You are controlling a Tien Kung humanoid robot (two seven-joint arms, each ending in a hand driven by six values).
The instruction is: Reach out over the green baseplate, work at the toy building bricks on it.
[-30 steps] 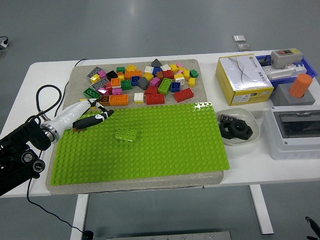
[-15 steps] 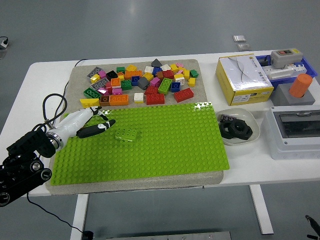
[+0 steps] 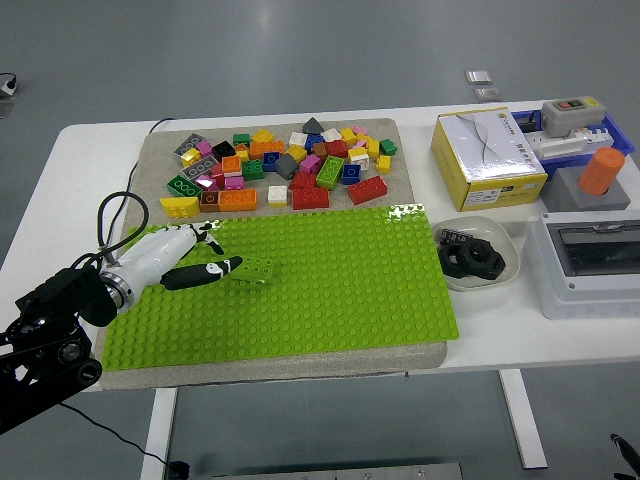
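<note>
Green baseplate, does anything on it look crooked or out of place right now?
One thing: the light green brick on the baseplate looks turned slightly off the stud rows. The left hand has its fingertips right at the brick's left end. Most of the other bricks lie in a loose heap on the mat behind, not on the plate.

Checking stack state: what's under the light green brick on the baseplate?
The light green brick sits directly on the green baseplate, with no other brick visible beneath it. The left hand reaches its left end; the studs under the brick are covered.
</note>
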